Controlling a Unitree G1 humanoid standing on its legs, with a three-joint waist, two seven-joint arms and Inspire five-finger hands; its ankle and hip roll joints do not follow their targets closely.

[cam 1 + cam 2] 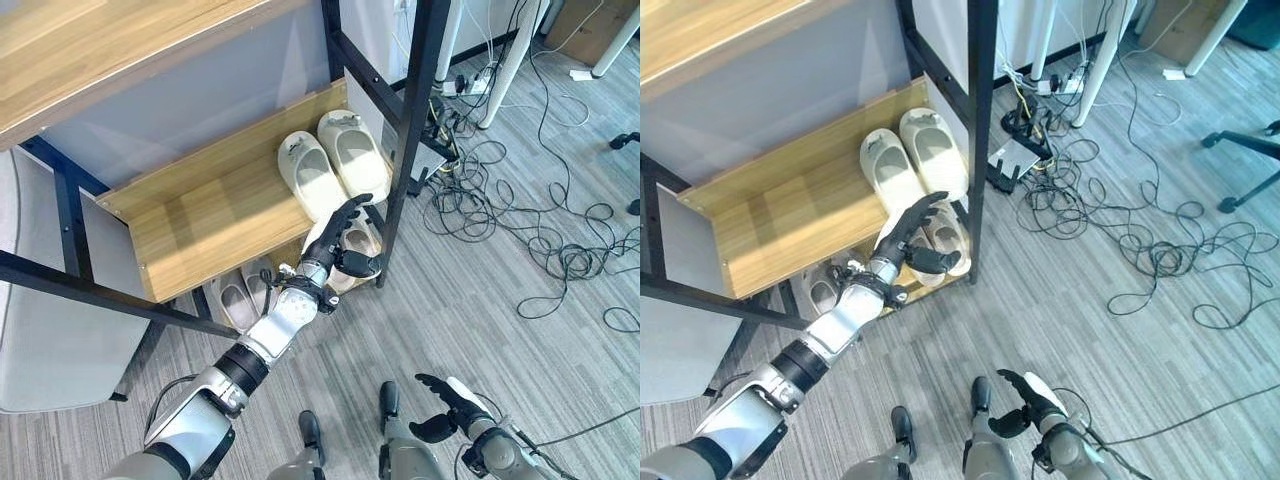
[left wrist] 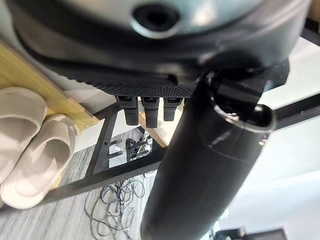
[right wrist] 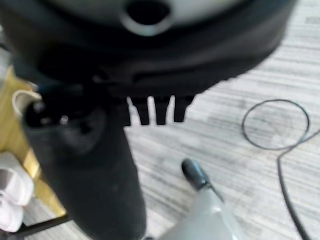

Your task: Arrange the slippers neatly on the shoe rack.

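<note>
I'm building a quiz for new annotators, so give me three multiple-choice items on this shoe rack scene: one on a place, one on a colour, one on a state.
1. Where is the cream slipper pair?
A. on the wooden shelf
B. on the floor by the cables
C. in the right hand

2. What colour is the shoe rack frame?
A. white
B. black
C. red

3. How is the left hand?
A. shut on a slipper
B. open, holding nothing
C. gripping a cable

Key: 1 A, both slippers lie side by side on the shelf; 2 B, its posts are black; 3 B, its fingers are straight at the shelf's front edge. The right hand is high over the floor.
</note>
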